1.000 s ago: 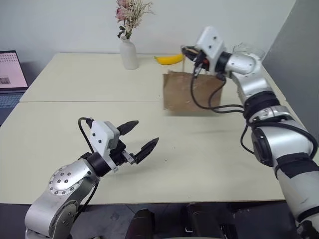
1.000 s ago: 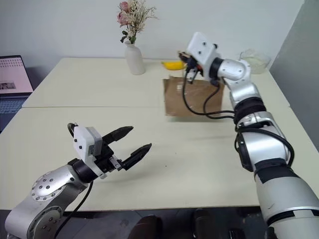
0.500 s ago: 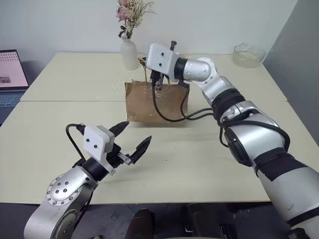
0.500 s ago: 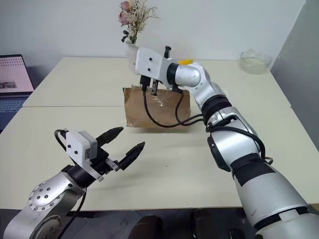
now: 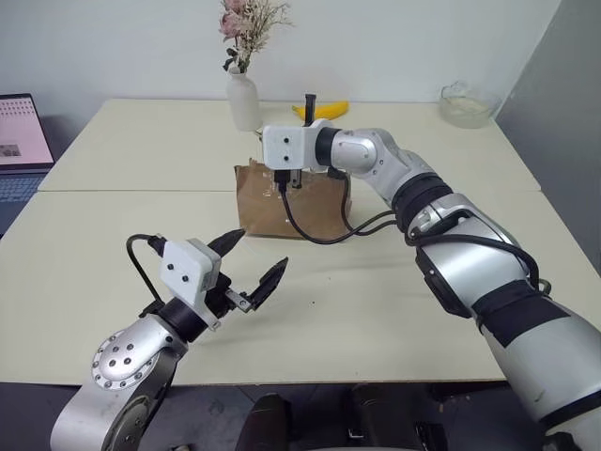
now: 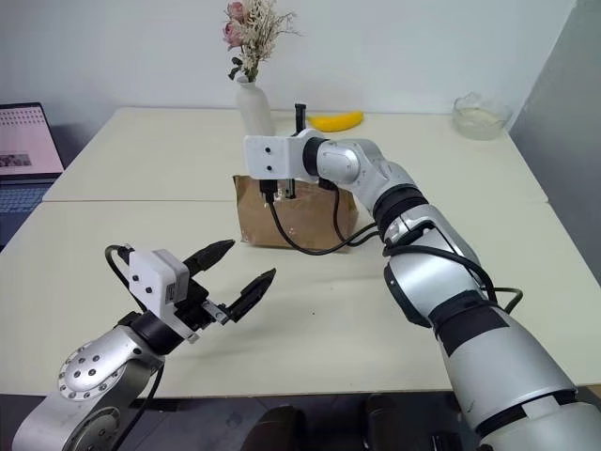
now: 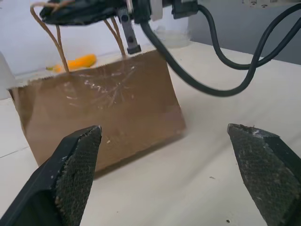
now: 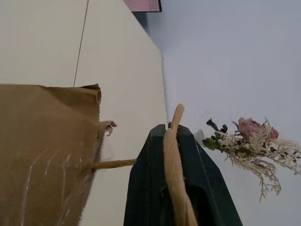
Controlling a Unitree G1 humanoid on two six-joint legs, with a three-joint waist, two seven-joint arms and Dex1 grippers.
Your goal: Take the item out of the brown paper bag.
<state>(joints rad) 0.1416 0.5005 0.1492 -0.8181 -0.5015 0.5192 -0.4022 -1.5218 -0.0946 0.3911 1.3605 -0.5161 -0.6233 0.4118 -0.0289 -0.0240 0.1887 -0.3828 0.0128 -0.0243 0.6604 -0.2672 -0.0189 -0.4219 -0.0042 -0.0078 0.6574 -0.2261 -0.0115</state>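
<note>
Right claw (image 8: 176,188) pinches bag's cord handle (image 8: 173,155); contents unseen.

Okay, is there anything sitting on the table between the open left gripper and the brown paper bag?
Nothing visible does. The left gripper, fingers spread, faces the brown paper bag across bare table. The right gripper is shut on the bag's cord handle above it. The item inside cannot be seen.

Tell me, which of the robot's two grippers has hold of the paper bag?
The right gripper, reaching over the brown paper bag: it is shut on the bag's cord handle. The left gripper hangs open in front of the bag, gripping nothing.
</note>
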